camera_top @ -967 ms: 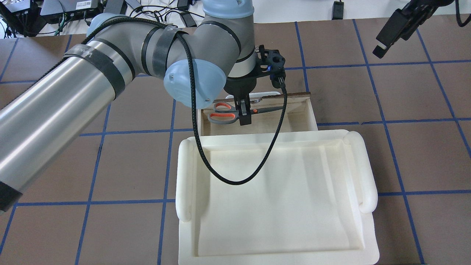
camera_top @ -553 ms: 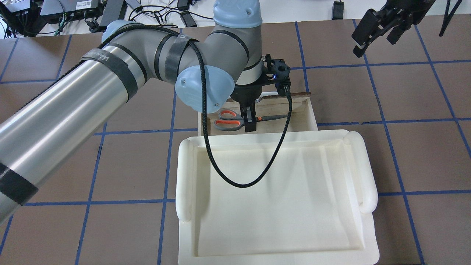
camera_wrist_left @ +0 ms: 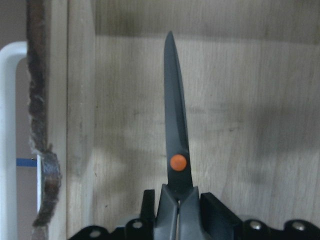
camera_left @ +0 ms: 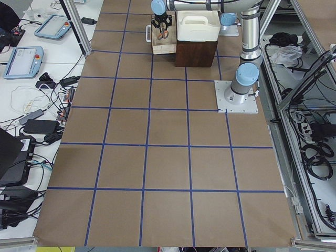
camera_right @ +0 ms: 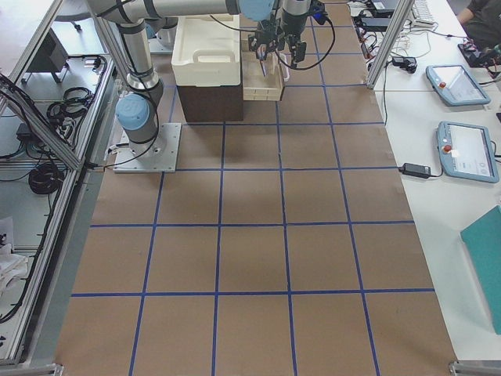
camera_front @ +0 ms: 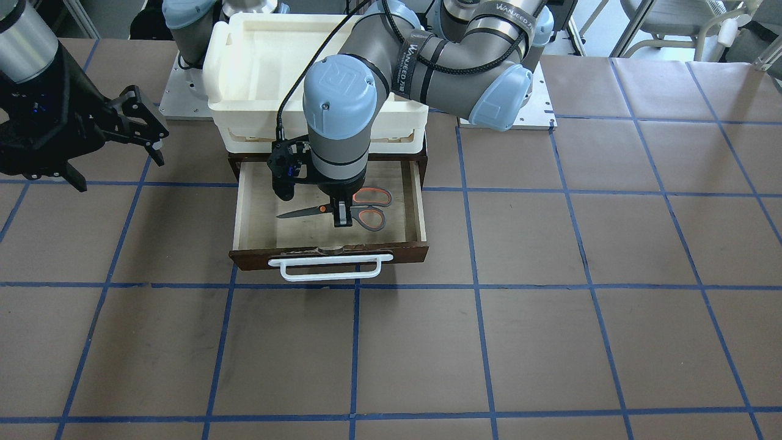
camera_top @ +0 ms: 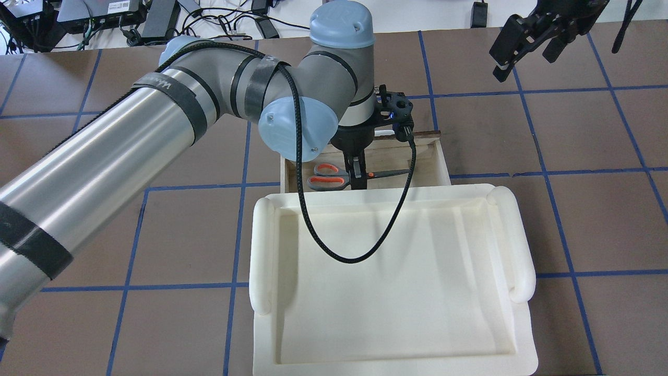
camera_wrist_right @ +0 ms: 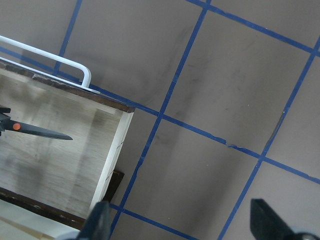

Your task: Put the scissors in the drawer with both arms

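Observation:
The drawer (camera_front: 330, 253) is pulled open, with a dark-brown front, a pale plywood floor (camera_wrist_left: 240, 100) and a white bar handle (camera_front: 330, 269). My left gripper (camera_front: 342, 221) reaches down into it and is shut on the scissors (camera_front: 366, 214) just behind the orange pivot. The dark blades lie level, low over the floor. In the overhead view the left gripper (camera_top: 358, 183) holds the scissors (camera_top: 329, 176) near the drawer's left part. The left wrist view shows the blades (camera_wrist_left: 175, 130) beyond the fingers. My right gripper (camera_top: 523, 62) is open and empty, hovering to the right of the drawer (camera_wrist_right: 50, 150).
A cream-white plastic tray (camera_top: 396, 271) sits on top of the cabinet behind the drawer and overhangs its rear part. The left arm's black cable (camera_top: 334, 250) loops over the tray. Brown table paper with blue tape lines (camera_front: 476, 287) surrounds the cabinet.
My left gripper has brought the scissors lower into the drawer and a little toward the tray. My right gripper has turned and shifted slightly left above the table.

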You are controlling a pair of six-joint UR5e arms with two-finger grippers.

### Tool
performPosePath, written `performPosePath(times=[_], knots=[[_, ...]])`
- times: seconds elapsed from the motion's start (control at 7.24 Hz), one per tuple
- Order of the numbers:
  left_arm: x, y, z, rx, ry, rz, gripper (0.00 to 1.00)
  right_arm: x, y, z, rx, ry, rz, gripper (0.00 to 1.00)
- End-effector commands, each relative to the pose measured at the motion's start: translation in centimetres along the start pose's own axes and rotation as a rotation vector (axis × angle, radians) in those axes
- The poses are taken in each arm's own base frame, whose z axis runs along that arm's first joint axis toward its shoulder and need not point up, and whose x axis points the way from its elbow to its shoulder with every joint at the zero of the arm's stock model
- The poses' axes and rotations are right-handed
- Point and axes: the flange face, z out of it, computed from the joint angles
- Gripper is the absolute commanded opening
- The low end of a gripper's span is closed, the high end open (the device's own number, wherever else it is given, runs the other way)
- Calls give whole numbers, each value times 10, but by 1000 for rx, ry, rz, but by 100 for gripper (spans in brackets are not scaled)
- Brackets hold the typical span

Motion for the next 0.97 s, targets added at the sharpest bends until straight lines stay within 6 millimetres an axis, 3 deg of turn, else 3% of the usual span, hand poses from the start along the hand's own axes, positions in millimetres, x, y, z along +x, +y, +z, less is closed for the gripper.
performPosePath(times=[0.0,0.55,0.83], knots=[[1,-3,4,8,14,1,3,0,0,0,-1,3,0,100],[6,-10,12,0,23,5,11,1,0,0,1,2,-2,100],[6,-10,13,-1,25,3,89,0,0,0,1,0,-2,100]])
